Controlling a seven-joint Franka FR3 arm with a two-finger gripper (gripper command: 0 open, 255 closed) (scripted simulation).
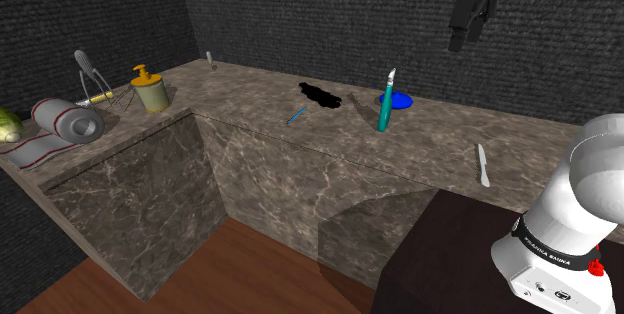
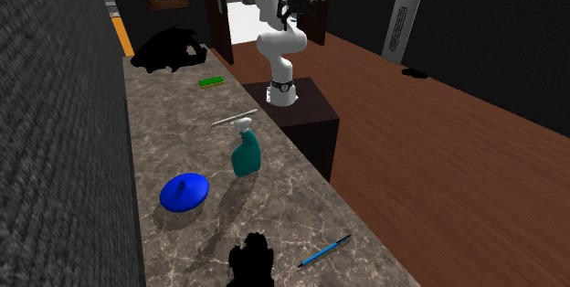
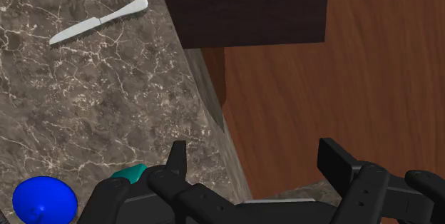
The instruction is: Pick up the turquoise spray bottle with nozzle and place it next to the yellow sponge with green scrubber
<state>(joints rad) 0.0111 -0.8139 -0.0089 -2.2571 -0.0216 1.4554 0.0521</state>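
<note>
Shoulder view puts the gripper (image 1: 468, 32) high in the air, well above the marble-patterned bench (image 1: 260, 132) and up to the right of the turquoise spray bottle (image 1: 386, 102). The bottle stands upright near the bench's front edge, just beside a blue dish (image 1: 400, 101). In the wrist view the two black fingers (image 3: 178, 162) stand apart with nothing between them, so the gripper is open and holds nothing. A sliver of the bottle's turquoise body (image 3: 132, 172) shows off to one side of the hand, outside the fingers, next to the blue dish (image 3: 43, 200). A pale knife (image 3: 100, 21) lies farther along the bench, and the dark stand (image 3: 242, 8) and wooden floor (image 3: 321, 94) lie beyond the bench edge. The second exterior view gives the layout: the spray bottle (image 2: 245, 148) is upright, the knife (image 2: 235, 118) lies just past it, and farther on the sponge (image 2: 212, 80), showing its green face, rests flat on the bench, well apart from the bottle. By my reading, no step of the task is done. The bottle is untouched where it stands, and the gripper is not lined up over it. The descent, the grasp, the lift, the carry past the knife and the setting-down beside the sponge all remain.
</note>
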